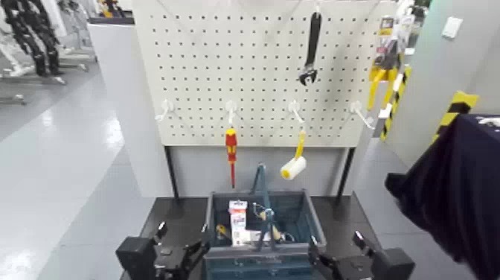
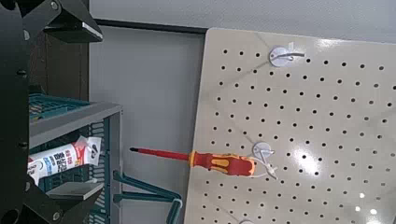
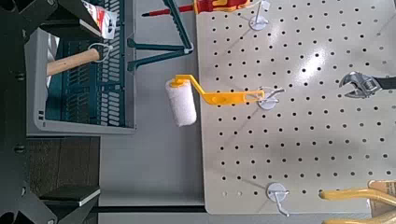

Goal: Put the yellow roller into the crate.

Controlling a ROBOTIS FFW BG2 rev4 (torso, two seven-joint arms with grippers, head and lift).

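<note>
The yellow roller (image 1: 295,162) hangs from a hook on the white pegboard (image 1: 260,74), yellow handle up and cream head down, above the crate's right rear corner. It also shows in the right wrist view (image 3: 201,97). The dark blue-grey crate (image 1: 210,205) stands on the table below the board, its tall handle (image 1: 262,186) upright; it shows in both wrist views (image 2: 70,117) (image 3: 79,126). My left gripper (image 1: 182,240) is open and empty, low beside the crate's left front. My right gripper (image 1: 336,249) is open and empty, low beside its right front.
A red-and-yellow screwdriver (image 1: 231,149) hangs left of the roller, a black wrench (image 1: 311,48) above it, yellow clamps (image 1: 383,78) at the board's right edge. The crate holds a white packet (image 1: 238,220) and a wooden-handled tool (image 3: 73,63). A dark cloth-covered object (image 1: 461,186) stands at right.
</note>
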